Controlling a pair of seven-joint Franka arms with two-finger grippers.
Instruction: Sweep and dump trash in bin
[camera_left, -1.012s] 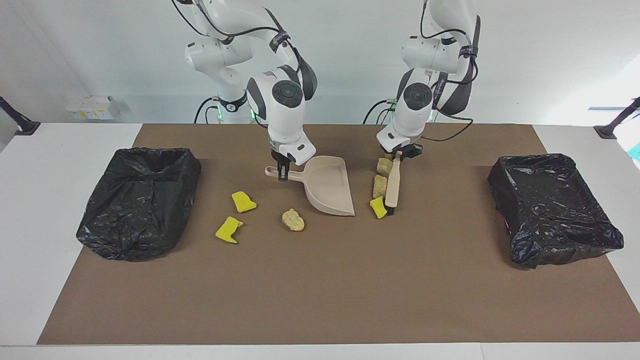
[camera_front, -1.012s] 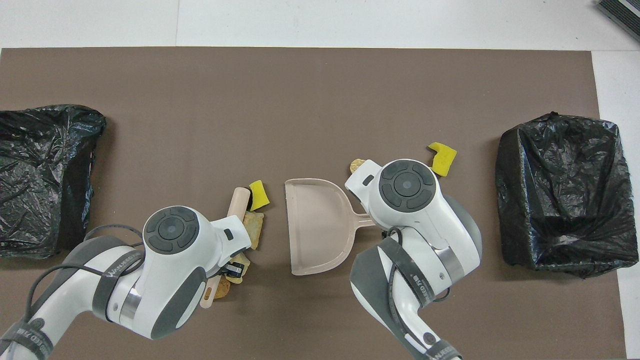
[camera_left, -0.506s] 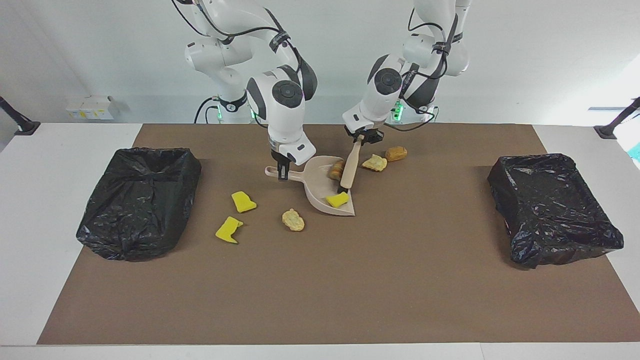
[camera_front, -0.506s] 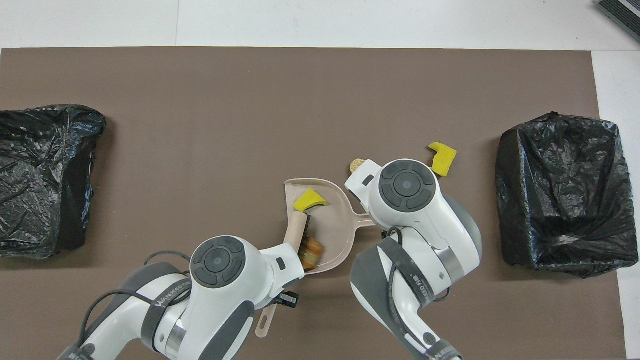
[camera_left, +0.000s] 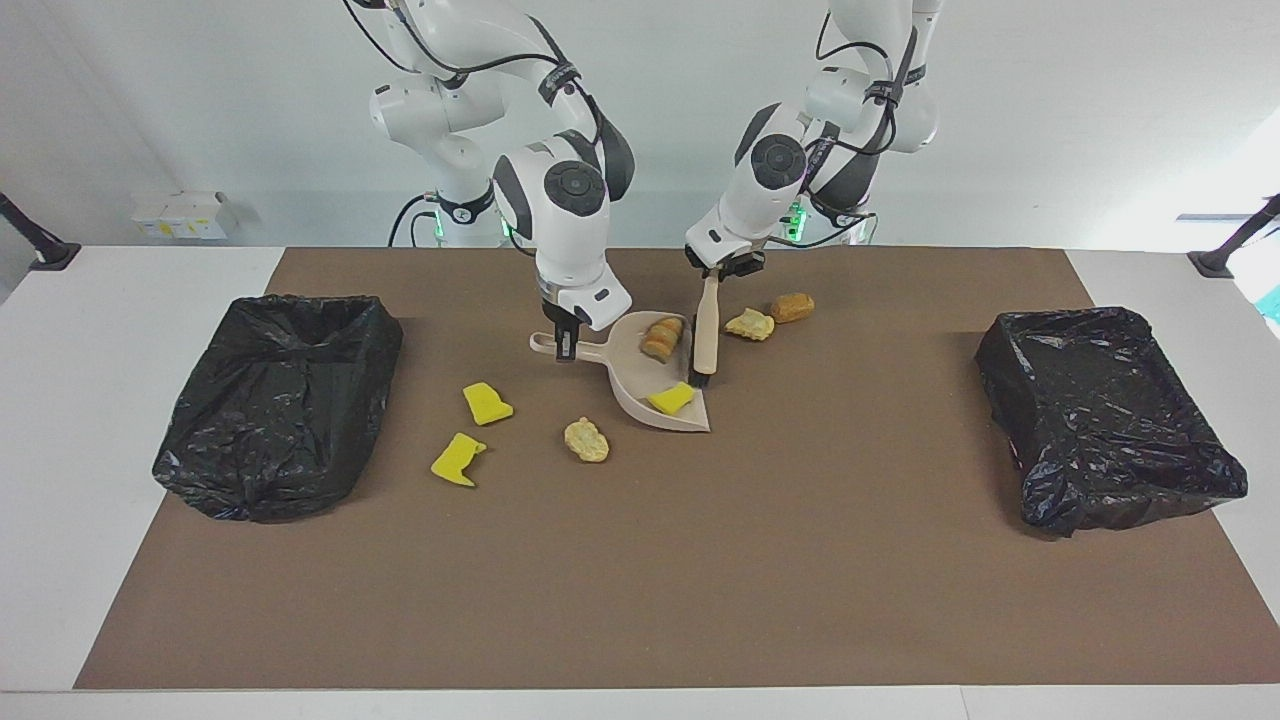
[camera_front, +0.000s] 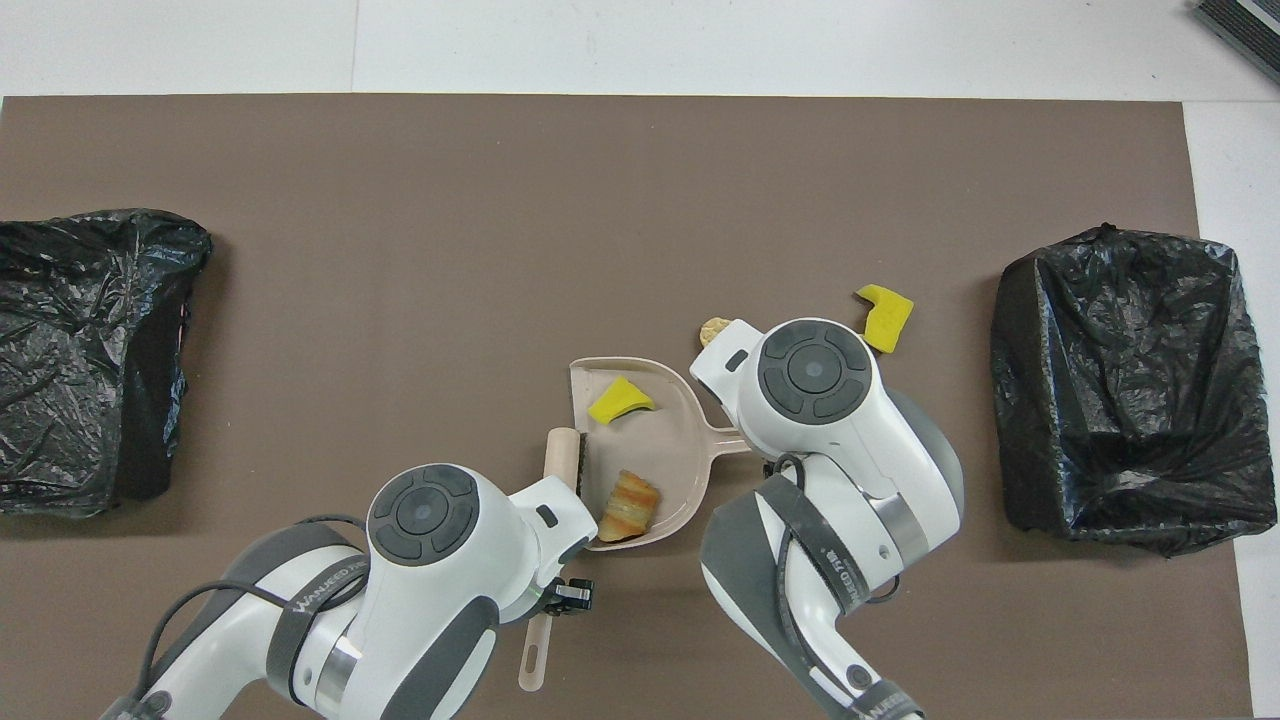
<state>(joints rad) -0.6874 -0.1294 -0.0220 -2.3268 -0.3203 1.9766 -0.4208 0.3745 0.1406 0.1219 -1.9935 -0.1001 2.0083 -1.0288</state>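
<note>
My right gripper (camera_left: 566, 342) is shut on the handle of the beige dustpan (camera_left: 640, 375), which lies flat on the mat. Of the trash, a yellow sponge chunk (camera_left: 672, 399) and a crusty bread lump (camera_left: 662, 337) lie in the pan. My left gripper (camera_left: 716, 272) is shut on the handle of the beige brush (camera_left: 706, 335), whose bristles stand at the pan's open edge. Two bread lumps (camera_left: 750, 324) (camera_left: 792, 307) lie beside the brush toward the left arm's end. Two yellow chunks (camera_left: 487, 403) (camera_left: 457, 460) and a tan lump (camera_left: 586, 440) lie toward the right arm's end.
A bin lined with a black bag (camera_left: 280, 400) stands at the right arm's end of the brown mat, and a lower black-lined bin (camera_left: 1110, 410) stands at the left arm's end. In the overhead view both arms cover their grippers.
The left arm swept the brush sideways, pushing a yellow chunk and a bread lump into the dustpan, then drew the brush back to the pan's mouth. The right arm held still.
</note>
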